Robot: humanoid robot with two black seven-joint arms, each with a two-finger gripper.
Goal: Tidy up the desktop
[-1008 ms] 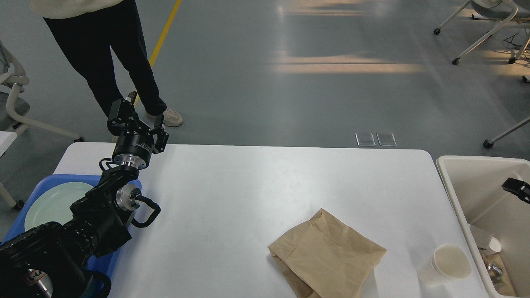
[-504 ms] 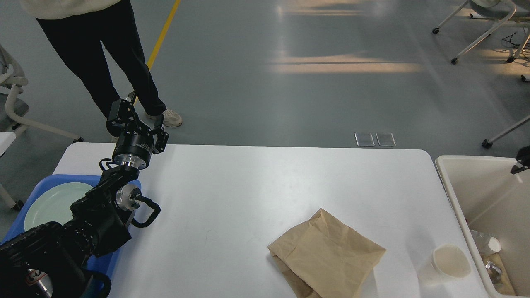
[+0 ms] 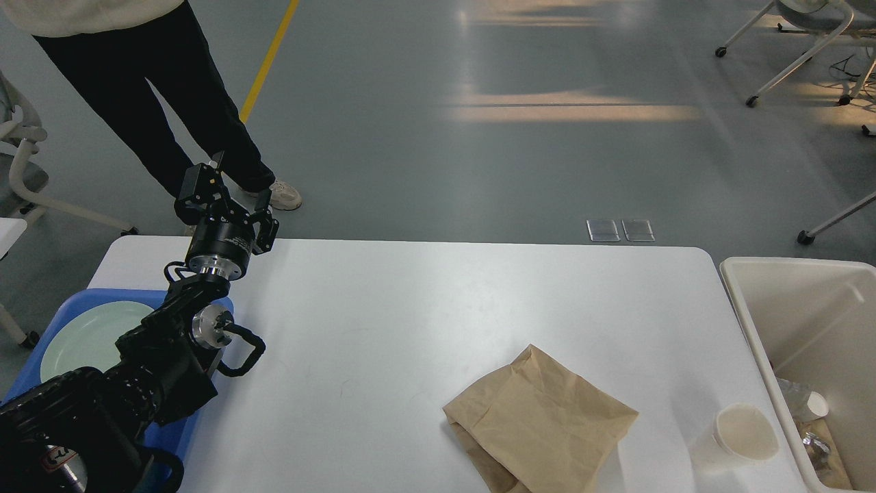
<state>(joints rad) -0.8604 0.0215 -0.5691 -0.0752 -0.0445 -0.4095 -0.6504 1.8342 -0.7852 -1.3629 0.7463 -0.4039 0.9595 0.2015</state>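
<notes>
The white desktop (image 3: 410,308) fills the middle of the head view. A crumpled brown paper bag (image 3: 540,424) lies flat on it near the front right. A white paper cup (image 3: 742,435) stands to the right of the bag, close to the table's right edge. My left gripper (image 3: 229,205) is raised over the far left corner of the desktop, open and empty, far from the bag and cup. My right gripper is out of view.
A cream bin (image 3: 801,322) stands beside the table's right edge with litter at its bottom (image 3: 807,411). A blue tray (image 3: 68,308) at the left holds a pale green plate (image 3: 89,335). A person (image 3: 171,89) stands beyond the far left corner. Wheeled chairs (image 3: 807,41) stand at the back right.
My right gripper, seen over the bin at the right edge, has risen and left the view. The left arm has not moved. The person has shifted slightly.
</notes>
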